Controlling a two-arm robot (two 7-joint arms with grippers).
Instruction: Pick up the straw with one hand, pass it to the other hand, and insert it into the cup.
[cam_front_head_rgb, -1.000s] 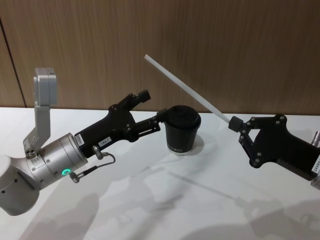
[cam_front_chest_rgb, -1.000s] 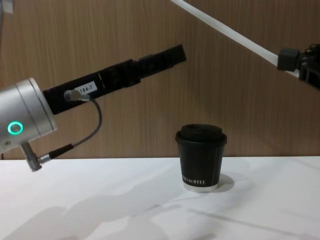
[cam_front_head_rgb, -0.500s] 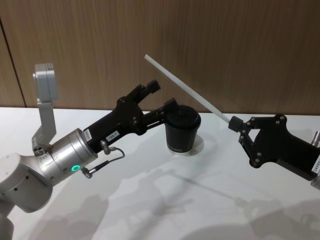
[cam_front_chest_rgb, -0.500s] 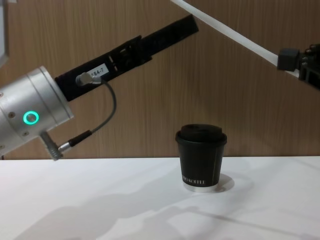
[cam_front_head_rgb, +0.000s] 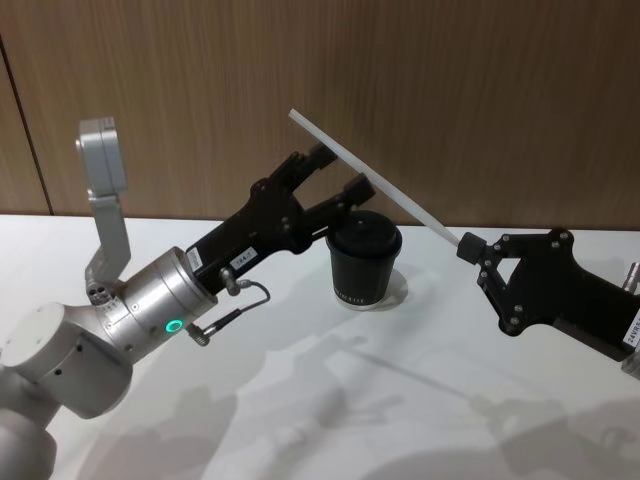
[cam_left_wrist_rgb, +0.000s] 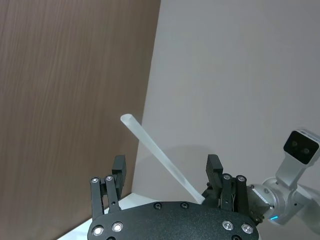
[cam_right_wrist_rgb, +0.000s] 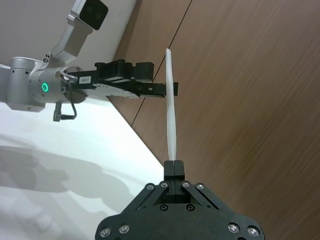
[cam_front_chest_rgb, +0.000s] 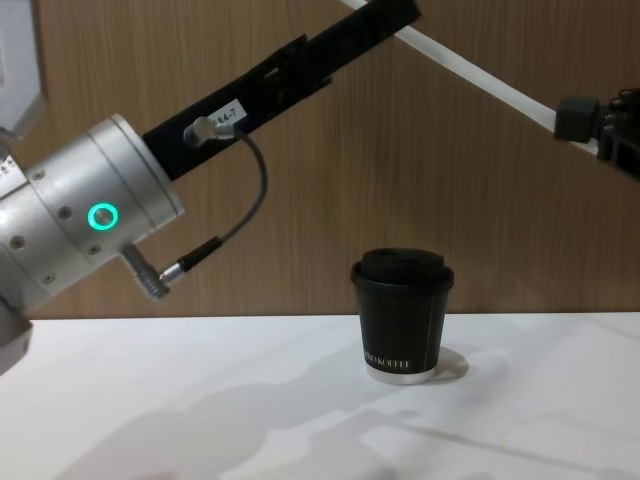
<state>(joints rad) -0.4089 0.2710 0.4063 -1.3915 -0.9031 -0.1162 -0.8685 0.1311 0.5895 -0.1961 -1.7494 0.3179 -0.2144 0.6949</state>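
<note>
The right gripper hangs above the table, its blocky fingers pressed together on the lower end of the straw. From those fingertips the straw runs up at a slant, straight toward the left gripper. Its free upper end reaches a little past that gripper's fingers and stands out against the wooden wall. The left gripper reaches up at an angle from its silver wrist, where a green ring glows. Its long fingers are spread wide and it has hold of nothing. Seen from its own wrist, the straw lies in the gap between the two fingers. It sits roughly midway and touches neither, as far as I can tell. From the right wrist, the straw rises from the closed tips and crosses in front of the left gripper's fingers near its top. The cup stands upright on the table with its lid on. It is well below the left gripper's fingertips, and lower than the right gripper and off to its side, between the two arms. Nothing touches the cup, and the straw passes above it in the air.
</note>
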